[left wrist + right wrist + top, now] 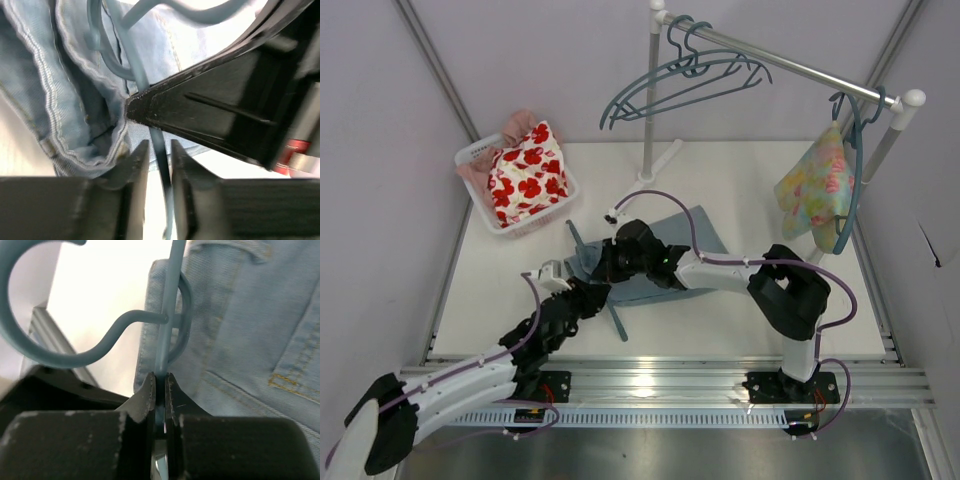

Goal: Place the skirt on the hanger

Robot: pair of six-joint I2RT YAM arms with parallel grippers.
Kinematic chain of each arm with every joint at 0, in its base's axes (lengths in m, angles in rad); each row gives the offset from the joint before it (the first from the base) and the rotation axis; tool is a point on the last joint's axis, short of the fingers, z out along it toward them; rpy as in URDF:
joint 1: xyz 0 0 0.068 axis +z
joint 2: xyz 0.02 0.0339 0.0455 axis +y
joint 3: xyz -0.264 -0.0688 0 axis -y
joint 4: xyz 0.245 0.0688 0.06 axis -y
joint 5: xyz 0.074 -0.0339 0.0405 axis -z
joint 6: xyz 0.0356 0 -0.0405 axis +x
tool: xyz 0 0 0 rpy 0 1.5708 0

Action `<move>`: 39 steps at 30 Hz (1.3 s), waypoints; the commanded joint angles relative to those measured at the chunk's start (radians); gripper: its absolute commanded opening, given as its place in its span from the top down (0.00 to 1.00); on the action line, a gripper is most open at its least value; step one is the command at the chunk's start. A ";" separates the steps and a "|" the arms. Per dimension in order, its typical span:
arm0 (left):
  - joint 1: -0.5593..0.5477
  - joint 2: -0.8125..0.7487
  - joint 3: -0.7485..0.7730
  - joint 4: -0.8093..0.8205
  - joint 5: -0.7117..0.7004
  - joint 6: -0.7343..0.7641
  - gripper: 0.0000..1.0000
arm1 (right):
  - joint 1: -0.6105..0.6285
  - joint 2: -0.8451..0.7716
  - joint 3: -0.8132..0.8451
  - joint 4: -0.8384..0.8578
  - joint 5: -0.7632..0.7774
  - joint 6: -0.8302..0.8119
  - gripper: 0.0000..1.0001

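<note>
Skirt [702,232] lies flat on the white table [770,325], about midway between my two arms. It is pale, faded denim. I judge it light and floppy, soft enough to fold and sag, thick at the seams, not slippery, and with nothing to break. In the left wrist view the waistband [55,100] is doubled over, with rows of pale stitching along it. That stiff, layered edge looks to me the best place to take hold. A pinch on the single cloth would likely only raise a peak. The right wrist view shows a patch pocket [300,360] sewn in yellow thread.

The hanger [618,322] is thin teal rod, smooth and rigid, lying across the left end of the denim. Its open hook [30,315] curls out over bare table. Being so thin and slick, I expect it could swivel in a pinch.

My right tool [160,386] is pressed together on that rod, just beside where the hook's neck joins it. My left tool [160,162] has its fingers close on either side of the same rod, at the waistband's edge. I cannot tell whether they bite it or only bracket it. The two tools sit very near each other.
</note>
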 commanded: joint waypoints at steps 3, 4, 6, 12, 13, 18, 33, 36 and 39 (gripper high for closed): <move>-0.001 -0.222 0.076 -0.396 -0.177 -0.067 0.52 | -0.031 0.004 0.004 -0.065 0.127 -0.052 1.00; 0.002 -0.273 0.090 -0.456 -0.198 -0.087 0.45 | -0.031 0.002 0.002 -0.064 0.128 -0.050 1.00; 0.037 -0.301 0.115 -0.567 -0.204 -0.127 0.38 | -0.038 0.004 -0.006 -0.062 0.128 -0.049 1.00; 0.205 -0.143 0.185 -0.664 -0.060 -0.136 0.31 | -0.050 -0.002 -0.027 -0.048 0.120 -0.030 1.00; 0.214 -0.108 0.202 -0.658 -0.040 -0.125 0.31 | -0.053 -0.002 -0.027 -0.050 0.122 -0.030 1.00; 0.240 0.063 0.256 -0.573 -0.007 -0.053 0.31 | -0.064 -0.010 -0.038 -0.042 0.105 -0.020 1.00; 0.331 0.067 0.224 -0.303 0.116 0.082 0.35 | -0.087 -0.021 -0.059 -0.022 0.075 -0.004 1.00; 0.346 0.076 0.198 -0.239 0.151 0.080 0.38 | -0.091 -0.024 -0.061 -0.016 0.067 -0.001 1.00; 0.347 0.129 0.193 -0.211 0.161 0.079 0.41 | -0.094 -0.028 -0.062 -0.014 0.065 0.002 1.00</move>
